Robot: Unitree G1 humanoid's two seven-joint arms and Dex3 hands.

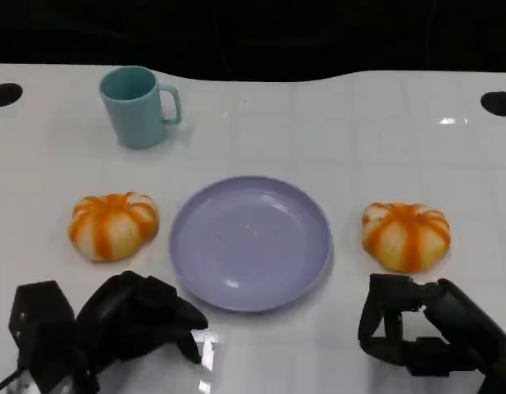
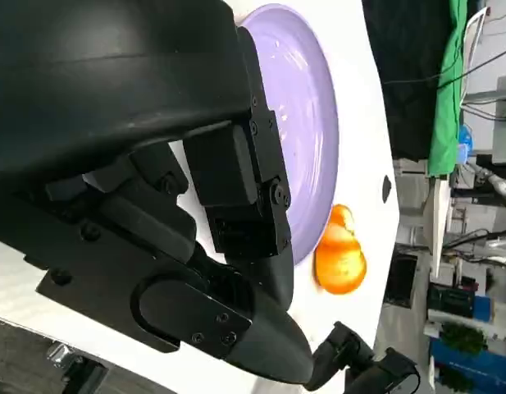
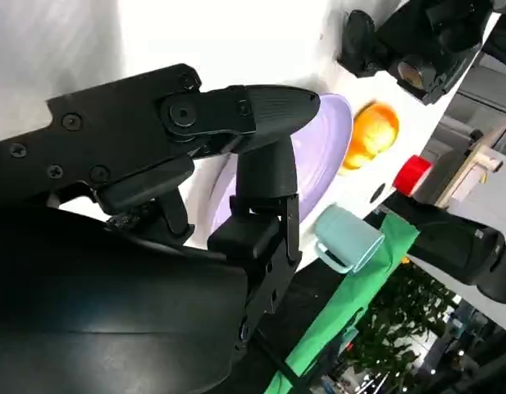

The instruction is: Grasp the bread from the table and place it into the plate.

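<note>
Left robot hand [image 1: 134, 324]: seen at the near desk edge, fingers curled inward, nothing held.
Right robot hand [image 1: 417, 328]: fingers shut, nothing held.
Plate [image 1: 250, 242]: lavender, centred between both breads.
Left bread [image 1: 113, 226]: laid on the desk [image 1: 335, 131], beside the plate.
Right bread [image 1: 406, 235]: laid just beyond the right robot hand.
Mug [image 1: 139, 107]: teal, upright, placed farthest back.

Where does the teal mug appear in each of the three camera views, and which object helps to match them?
Head view: teal mug upper left, beyond the plate.
Left wrist view: not in it.
Right wrist view: centre right, on its side in the picture, next to the plate's edge.
Shared landmark: the purple plate.
</note>
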